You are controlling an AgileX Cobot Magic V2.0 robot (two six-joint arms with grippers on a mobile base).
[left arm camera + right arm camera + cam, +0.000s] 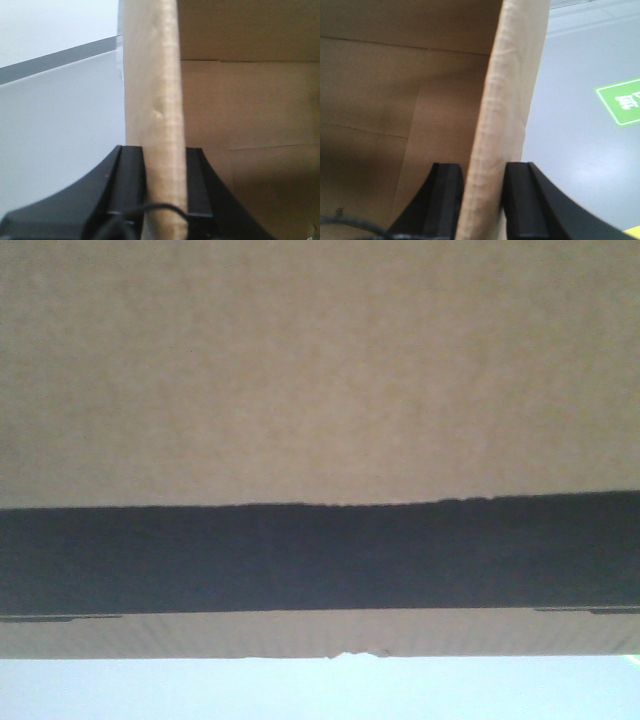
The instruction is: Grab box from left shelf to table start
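Observation:
The box (pixel 320 370) fills the front view: brown corrugated cardboard with a wide black band (pixel 320 555) across it. Below its lower edge shows a strip of the pale floor (pixel 200 690). In the left wrist view my left gripper (pixel 162 155) is shut on the upright edge of a box (pixel 155 75) wall, one black finger (pixel 131 175) outside, the other inside. My right gripper (pixel 482 170) is likewise shut on the opposite wall of the box (pixel 510 75), whose brown inside lies to its left. The left shelf is out of view.
A grey floor with a green painted sign (pixel 622 102) lies beyond the box on the right side. On the left side there is a pale surface crossed by a dark grey strip (pixel 60 57). A black cable (pixel 160 206) crosses the left gripper's base.

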